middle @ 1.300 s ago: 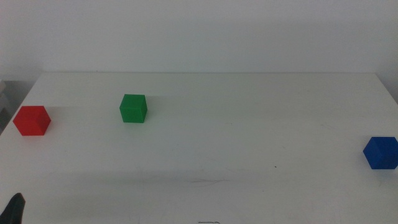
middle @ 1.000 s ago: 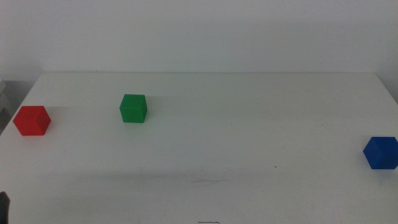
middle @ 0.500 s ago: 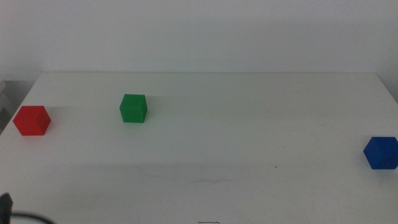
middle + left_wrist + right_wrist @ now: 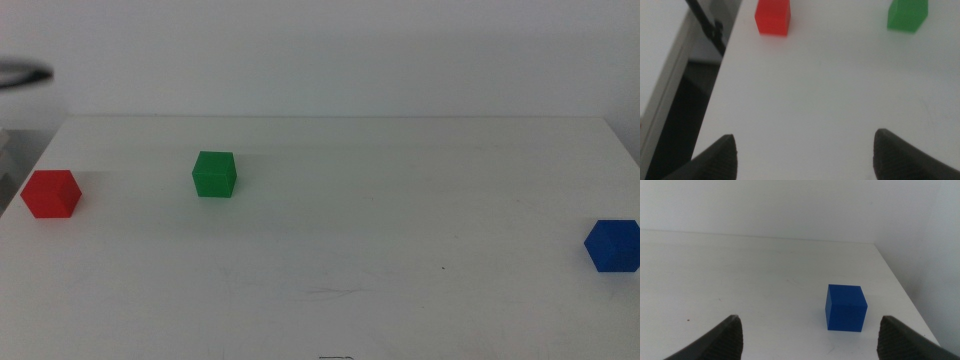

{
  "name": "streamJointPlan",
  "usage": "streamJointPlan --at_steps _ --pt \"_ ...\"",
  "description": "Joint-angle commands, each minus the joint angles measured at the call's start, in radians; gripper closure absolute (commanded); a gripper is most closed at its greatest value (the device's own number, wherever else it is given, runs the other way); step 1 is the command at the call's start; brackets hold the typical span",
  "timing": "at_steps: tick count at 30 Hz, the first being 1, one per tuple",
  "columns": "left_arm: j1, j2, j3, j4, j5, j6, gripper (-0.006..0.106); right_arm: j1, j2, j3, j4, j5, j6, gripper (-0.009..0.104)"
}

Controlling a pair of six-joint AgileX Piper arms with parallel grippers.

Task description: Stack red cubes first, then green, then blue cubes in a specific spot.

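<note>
The red cube (image 4: pixel 50 193) is seen sitting flat on the white tabletop (image 4: pixel 400 220), close to the left edge. In the left wrist view the red cube (image 4: pixel 773 17) is found well ahead of the left gripper (image 4: pixel 805 152) and a bit toward the table's left edge. It is not touched by anything. The left gripper's two dark jaws are spread wide apart, and nothing is held between them. Only bare tabletop is seen between the jaws. This gripper can partly be seen at the top left of the middle view.

The green cube (image 4: pixel 214 174) is placed on the tabletop to the right of the red cube, a little nearer the far edge. The two cubes are kept apart with bare table between them. In the left wrist view the green cube (image 4: pixel 907 14) is also seen well ahead of the left gripper.

The blue cube (image 4: pixel 612 245) is found alone by the right edge of the tabletop, well apart from the other two cubes. In the right wrist view the blue cube (image 4: pixel 845 307) is seen a short way ahead of the right gripper (image 4: pixel 810 335), in line with the gap between its jaws. The right gripper's jaws are spread wide too, and nothing is held. The blue cube is not touched.

No cube is stacked on another.
</note>
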Motion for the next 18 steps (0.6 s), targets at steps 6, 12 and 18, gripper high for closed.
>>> streamJointPlan --at_steps 6,12,18 --pt "-0.001 0.294 -0.309 -0.025 0.232 0.014 0.008 0.002 -0.023 -0.017 -0.009 -0.076 -0.005 0.001" --pt "-0.001 0.529 -0.504 -0.045 0.313 0.075 0.008 0.002 -0.023 -0.017 -0.009 -0.076 -0.005 0.001" --pt "0.008 0.745 -0.701 0.002 0.349 0.149 0.008 0.002 -0.023 -0.017 -0.009 -0.076 -0.005 0.001"
